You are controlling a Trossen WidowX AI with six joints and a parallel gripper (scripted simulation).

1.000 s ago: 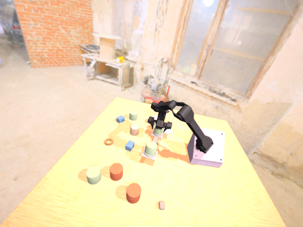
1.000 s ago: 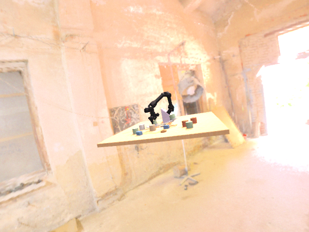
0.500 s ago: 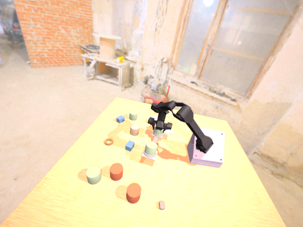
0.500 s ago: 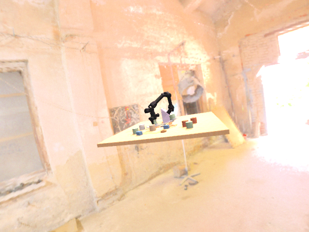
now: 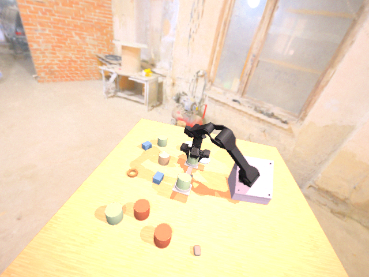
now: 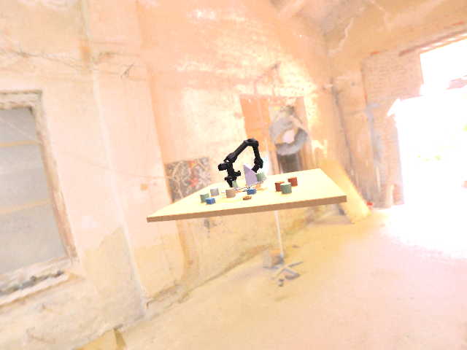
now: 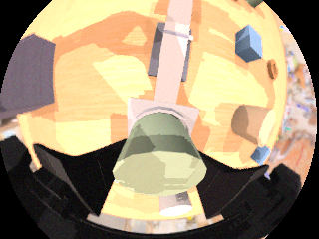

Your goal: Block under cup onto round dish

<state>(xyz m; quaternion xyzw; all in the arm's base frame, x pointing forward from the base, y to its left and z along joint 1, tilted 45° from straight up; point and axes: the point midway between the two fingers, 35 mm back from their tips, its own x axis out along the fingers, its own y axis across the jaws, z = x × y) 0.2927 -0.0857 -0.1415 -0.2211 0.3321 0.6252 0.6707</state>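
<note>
Two sage-green cups stand on the end plates of a small balance. My gripper is down over the far cup and is shut on its sides; the cup still rests on its square plate. The near cup stands untouched on the other end. The white round dish lies just right of the held cup, partly behind a finger. The block I need does not show; it is hidden.
Around the balance are two blue cubes, a tan cylinder, sage cylinders, an orange ring, two red cylinders and a small tan block. The arm's base box stands at the right.
</note>
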